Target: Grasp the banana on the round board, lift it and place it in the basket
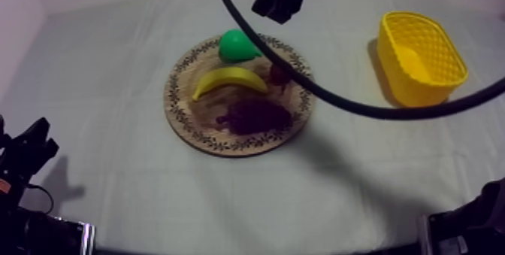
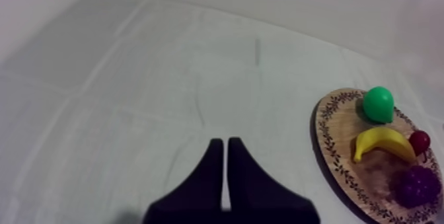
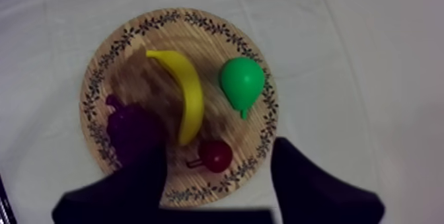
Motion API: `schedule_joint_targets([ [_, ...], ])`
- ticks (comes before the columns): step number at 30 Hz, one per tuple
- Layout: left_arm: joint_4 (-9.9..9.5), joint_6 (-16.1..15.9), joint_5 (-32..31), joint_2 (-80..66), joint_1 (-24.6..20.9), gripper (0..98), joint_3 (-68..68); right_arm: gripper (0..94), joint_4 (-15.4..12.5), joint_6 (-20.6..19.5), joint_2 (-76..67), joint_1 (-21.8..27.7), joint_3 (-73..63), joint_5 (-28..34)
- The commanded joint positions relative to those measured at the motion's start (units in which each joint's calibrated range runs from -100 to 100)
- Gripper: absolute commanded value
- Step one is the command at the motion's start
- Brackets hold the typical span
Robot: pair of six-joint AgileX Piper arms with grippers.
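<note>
Banana [image 3: 187,101]: smooth yellow plastic, a long curved crescent. It lies flat on the board, just ahead of the right hand's spread fingers, between the grapes and the pear.
Board [image 3: 99,84]: a round disc with visible wood grain and a dark leafy pattern round the rim. In the right wrist view the rim nearest the right hand is cut off by its fingers.
Small red fruit [image 3: 215,154]: round and shiny, with a thin stem. It is the piece closest to the right hand and sits by the banana's nearer tip.
Pear [image 3: 242,83]: glossy green teardrop, its short stalk pointing back toward the right hand, apart from the banana.
Grapes [image 3: 132,126]: a dark purple, knobbly cluster, partly behind one right finger. The beads read plainer in the left wrist view.
Right hand [image 3: 221,152]: it hangs over the board with its fingers wide apart, and nothing is gripped.
Left hand [image 2: 224,145]: it sits low over bare cloth, well apart from the board. Its fingers are pressed together into a narrow wedge and hold nothing.
Basket [image 1: 389,47]: yellow lattice walls, oblong with rounded corners. The top view puts it on the bench well off to the right hand's outer side.
Bench [image 2: 132,94]: grey-white cloth with faint creases.
</note>
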Motion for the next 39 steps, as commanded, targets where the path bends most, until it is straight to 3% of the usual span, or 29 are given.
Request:
schedule_joint_targets([
  [1,0.0,0.0,0.0,-0.1,0.0,0.0,0.0,51.5,-0.1,0.4,0.1,0.1,-0.3,0.2],
  [16,0.0,0.0,0.0,-0.1,0.0,0.0,0.0,53.7,-1.5,2.1,11.3,-1.0,-7.2,1.9],
  [39,0.0,0.0,0.0,-0.1,0.0,0.0,0.0,52.1,-2.1,1.7,36.5,-1.9,-19.8,1.2],
])
